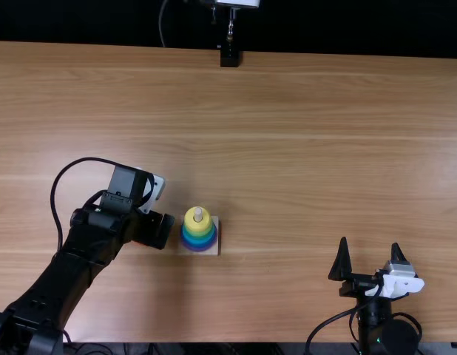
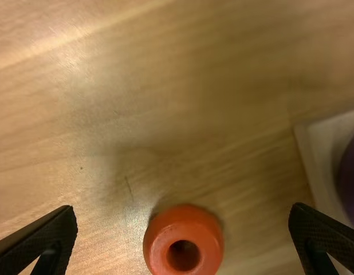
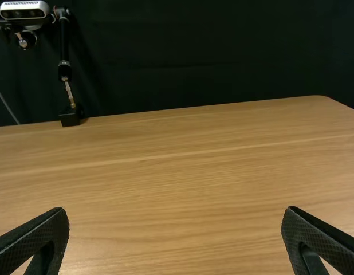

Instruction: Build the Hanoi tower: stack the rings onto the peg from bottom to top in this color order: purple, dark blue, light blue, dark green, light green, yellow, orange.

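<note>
Left end effector (image 2: 183,209) and right end effector (image 3: 175,210), both spread. Orange ring (image 2: 184,224): probably light, stiff, slightly slippery; best gripped across opposite outer sides.

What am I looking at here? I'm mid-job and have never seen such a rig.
Two black robot arms, left and right, at a light brown wooden table. The top view looks down from above its near edge; each wrist view comes from a camera on that arm. A pale square base carries a peg with stacked rings, purple lowest, yellow uppermost. An orange ring lies between the left arm's open black fingers, not gripped. The right arm's fingers are open too. Nothing is held.
</note>
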